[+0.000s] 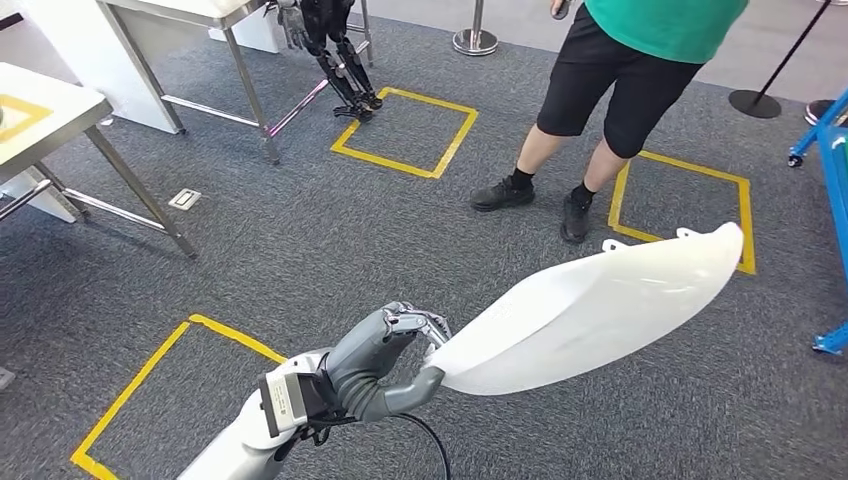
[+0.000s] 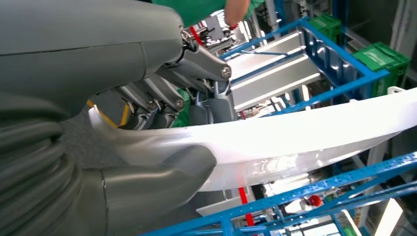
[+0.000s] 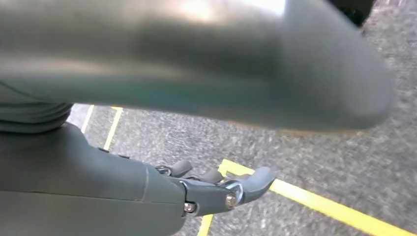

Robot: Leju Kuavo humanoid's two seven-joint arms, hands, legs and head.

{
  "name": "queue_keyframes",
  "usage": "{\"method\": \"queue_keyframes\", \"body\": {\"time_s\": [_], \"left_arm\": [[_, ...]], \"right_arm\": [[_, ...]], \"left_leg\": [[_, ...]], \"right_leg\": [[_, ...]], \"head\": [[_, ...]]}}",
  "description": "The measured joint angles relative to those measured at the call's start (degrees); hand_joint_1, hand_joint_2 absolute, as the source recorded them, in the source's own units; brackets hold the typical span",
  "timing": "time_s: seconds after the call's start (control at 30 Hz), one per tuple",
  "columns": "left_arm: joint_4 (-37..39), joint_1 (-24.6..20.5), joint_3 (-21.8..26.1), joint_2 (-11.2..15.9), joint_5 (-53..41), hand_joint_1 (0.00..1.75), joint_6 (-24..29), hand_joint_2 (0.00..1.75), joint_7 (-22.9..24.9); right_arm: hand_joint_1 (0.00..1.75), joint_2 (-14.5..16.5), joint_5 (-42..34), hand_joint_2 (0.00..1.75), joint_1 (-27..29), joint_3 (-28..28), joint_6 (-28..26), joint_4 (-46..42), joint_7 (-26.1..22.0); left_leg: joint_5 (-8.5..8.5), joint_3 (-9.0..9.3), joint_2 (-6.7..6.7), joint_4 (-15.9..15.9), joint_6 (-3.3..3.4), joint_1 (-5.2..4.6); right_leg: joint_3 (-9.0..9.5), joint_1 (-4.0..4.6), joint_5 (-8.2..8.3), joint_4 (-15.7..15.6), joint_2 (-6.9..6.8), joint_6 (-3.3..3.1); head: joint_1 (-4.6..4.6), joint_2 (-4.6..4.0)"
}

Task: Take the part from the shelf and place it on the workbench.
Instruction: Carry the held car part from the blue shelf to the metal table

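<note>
Left hand [image 1: 385, 360] grips the white part [image 1: 590, 315] by one end, carried above the carpet. Right hand [image 3: 216, 189] hangs empty, fingers loosely apart. Table [image 1: 45, 125] lies ahead-left; best to keep the part level while turning, clear of the person [image 1: 620, 80].

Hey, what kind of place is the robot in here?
Probably a factory-style robot test floor: yellow tape squares mark the grey carpet, steel-legged workbenches stand nearby, and a blue metal parts shelf holds green bins.
</note>
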Motion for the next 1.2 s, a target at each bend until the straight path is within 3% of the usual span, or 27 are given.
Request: {"method": "queue_keyframes", "body": {"time_s": [0.03,0.1,0.17,0.2,0.23,0.27,0.3,0.33,0.4,0.43,0.5,0.53,0.57,0.6,0.67,0.73,0.77,0.83,0.9,0.93,0.97,1.03,1.1,1.17,1.2], "left_arm": [[0.0,0.0,0.0,0.0,0.0,1.75,0.0,1.75,0.0],[0.0,-0.1,0.0,-0.2,0.0,1.75,0.0,1.75,0.0],[0.1,-0.2,0.0,-0.4,0.0,1.75,-0.1,1.75,0.1],[0.1,-0.2,0.0,-0.4,0.0,1.75,-0.1,1.75,0.1],[0.2,-0.1,0.0,-0.4,-0.1,1.75,-0.1,1.75,0.2],[0.3,-0.1,0.0,-0.4,-0.1,1.75,-0.3,1.75,0.2],[0.3,-0.1,0.0,-0.4,-0.1,1.75,-0.5,1.75,0.3],[0.4,-0.2,0.0,-0.5,-0.1,1.75,-0.7,1.75,0.3],[0.6,-0.5,-0.1,-0.8,-0.1,1.75,-1.1,1.75,0.4],[0.7,-0.7,-0.1,-1.0,-0.1,1.75,-1.2,1.75,0.5],[0.9,-0.8,-0.2,-1.2,0.0,1.75,-1.2,1.75,0.7],[0.9,-0.8,-0.2,-1.2,0.0,1.75,-1.2,1.75,0.8],[0.8,-0.9,-0.2,-1.2,0.0,1.75,-1.1,1.75,0.9],[0.8,-1.0,-0.2,-1.2,0.0,1.75,-1.1,1.75,0.9],[0.8,-1.1,-0.3,-1.2,0.0,1.75,-1.1,1.75,1.0],[0.9,-1.0,-0.3,-1.1,0.0,1.75,-1.1,1.75,1.1],[1.0,-1.0,-0.3,-1.1,0.0,1.75,-1.1,1.75,1.1],[1.1,-1.0,-0.4,-1.1,0.0,1.75,-1.3,1.75,1.2],[1.1,-1.0,-0.4,-1.1,0.0,1.75,-1.5,1.75,1.2],[1.1,-1.1,-0.4,-1.1,0.0,1.75,-1.6,1.75,1.2],[1.1,-1.1,-0.4,-1.1,0.0,1.75,-1.7,1.75,1.2],[1.1,-1.1,-0.5,-1.1,0.0,1.75,-1.7,1.75,1.2],[1.1,-1.2,-0.5,-1.2,0.0,1.75,-1.7,1.75,1.2],[1.1,-1.2,-0.5,-1.3,0.0,1.75,-1.7,1.75,1.2],[1.3,-1.2,-0.5,-1.4,0.0,1.75,-1.7,1.75,1.2]], "right_arm": [[0.00,0.0,0.0,0.00,-0.1,0.0,0.0,0.0,0.0],[0.00,0.1,0.0,0.00,-0.1,0.0,0.1,0.0,0.0],[0.00,0.1,0.0,0.00,0.1,0.0,0.2,0.0,-0.1],[0.00,0.1,0.0,0.00,0.2,0.0,0.2,0.0,-0.2],[0.00,0.0,0.0,0.00,0.3,0.0,0.2,0.0,-0.4],[0.00,0.0,0.0,0.00,0.3,0.0,0.2,0.0,-0.6],[0.00,0.0,0.0,0.00,0.3,0.0,0.2,0.0,-0.8],[0.00,0.0,0.0,0.00,0.2,0.0,0.2,0.0,-0.8],[0.00,0.0,0.0,0.00,0.1,0.0,0.2,0.0,-0.2],[0.00,0.0,0.0,0.00,0.1,0.0,0.2,0.0,0.4],[0.00,0.0,0.1,0.00,0.0,0.0,0.1,0.0,1.1],[0.00,0.0,0.2,0.00,-0.1,0.0,0.1,0.0,1.1],[0.00,0.0,0.2,0.00,-0.1,0.0,0.1,0.0,0.8],[0.00,0.0,0.3,0.00,-0.1,0.0,0.1,0.0,0.5],[0.00,-0.1,0.5,0.00,0.0,0.0,0.1,0.0,-0.3],[0.00,-0.1,0.8,0.00,0.2,0.0,0.1,0.0,-0.6],[0.00,-0.1,0.9,0.00,0.1,0.0,0.1,0.0,-0.4],[0.00,-0.1,1.0,0.00,0.0,0.0,0.1,0.0,0.0],[0.00,-0.1,1.0,0.00,-0.1,0.0,0.1,0.0,0.4],[0.00,-0.1,1.0,0.00,-0.2,0.0,0.1,0.0,0.6],[0.00,-0.1,1.0,0.00,-0.2,0.0,0.1,0.0,0.7],[0.00,-0.1,1.0,0.00,-0.5,0.0,0.1,0.0,0.7],[0.00,-0.1,1.0,0.00,-0.6,0.0,0.1,0.0,0.7],[0.00,-0.1,1.0,0.00,-0.6,0.0,0.1,0.0,0.7],[0.00,-0.1,1.0,0.00,-0.4,0.0,0.2,0.0,0.7]], "left_leg": [[0.22,0.09,-0.68,-0.2,0.37,0.08],[0.76,0.28,-2.03,-0.7,1.07,0.47],[1.00,0.07,-3.46,-0.8,1.38,0.67],[1.04,-0.02,-4.27,-0.7,1.42,0.68],[1.06,-0.08,-5.09,-0.7,1.41,0.68],[1.08,-0.10,-5.93,-0.6,1.37,0.69],[1.08,-0.10,-6.73,-0.4,1.29,0.72],[1.07,-0.12,-7.50,-0.3,1.15,0.78],[1.02,-0.41,-8.94,0.1,0.58,0.71],[1.09,-0.63,-9.56,0.1,0.19,0.71],[1.42,-1.02,-10.66,-0.1,-0.67,0.80],[1.44,-1.16,-10.52,0.0,-1.00,0.84],[0.93,-1.55,-9.44,0.6,-1.26,0.77],[-0.24,-2.38,-7.87,2.3,-1.46,0.67],[-4.20,-5.48,-4.60,9.2,-1.74,0.61],[-6.78,-8.32,-3.72,15.6,-1.98,0.72],[-6.50,-8.37,-3.54,16.1,-2.02,0.75],[-3.33,-4.97,-2.48,10.3,-1.88,0.75],[-0.84,-0.88,0.28,2.7,-1.25,0.54],[-0.40,0.10,1.10,0.7,-0.86,0.41],[-0.41,0.29,1.34,0.1,-0.45,0.25],[-0.06,0.18,-0.19,-0.1,0.25,0.27],[0.43,0.32,-1.56,-0.5,0.96,0.61],[0.74,0.29,-2.96,-0.6,1.36,0.81],[0.78,0.20,-3.74,-0.6,1.43,0.81]], "right_leg": [[0.13,-0.12,-0.23,0.1,0.25,0.37],[-1.00,-0.34,-2.35,3.2,3.00,0.95],[-4.44,-0.43,-6.05,10.4,6.15,1.28],[-6.29,-0.41,-7.34,14.0,6.70,1.37],[-7.45,-0.41,-7.58,15.9,6.92,1.41],[-7.61,-0.42,-6.63,15.8,7.01,1.39],[-6.62,-0.48,-4.68,13.2,7.24,1.35],[-4.82,-0.61,-2.34,9.2,8.06,1.31],[-1.75,-0.75,0.39,2.2,10.22,1.16],[-1.11,-0.74,0.72,0.6,10.90,0.98],[-1.10,-0.63,0.79,0.2,10.27,0.27],[-1.09,-0.68,0.96,0.0,9.68,-0.14],[-1.06,-0.75,1.09,-0.1,9.06,-0.62],[-1.03,-0.83,1.19,-0.3,8.35,-1.05],[-1.07,-0.63,1.14,-0.4,6.84,-1.56],[-1.13,-0.47,1.09,-0.4,5.15,-1.66],[-1.14,-0.43,1.07,-0.3,4.35,-1.64],[-0.98,-0.40,0.97,-0.3,2.90,-1.48],[-0.70,-0.17,0.71,-0.1,1.71,-1.03],[-0.56,-0.04,0.58,-0.1,1.16,-0.71],[-0.39,0.04,0.49,-0.1,0.60,-0.34],[-0.05,-0.10,0.32,-0.2,-0.29,0.43],[-0.60,-0.39,-1.16,1.7,2.09,1.14],[-3.40,-0.54,-4.67,7.8,5.76,1.60],[-5.42,-0.52,-6.48,11.9,6.59,1.69]], "head": [[0.02,0.00],[0.22,0.00],[0.50,0.00],[0.61,0.00],[0.66,0.00],[0.69,0.00],[0.74,0.00],[0.78,0.00],[0.86,0.00],[0.88,0.00],[0.89,0.00],[0.89,0.00],[0.74,0.00],[0.52,0.00],[0.08,0.00],[0.01,0.00],[0.01,0.00],[0.00,0.00],[0.03,0.00],[0.08,0.00],[0.14,0.00],[0.20,0.00],[0.33,0.00],[0.61,0.00],[0.73,0.00]]}}
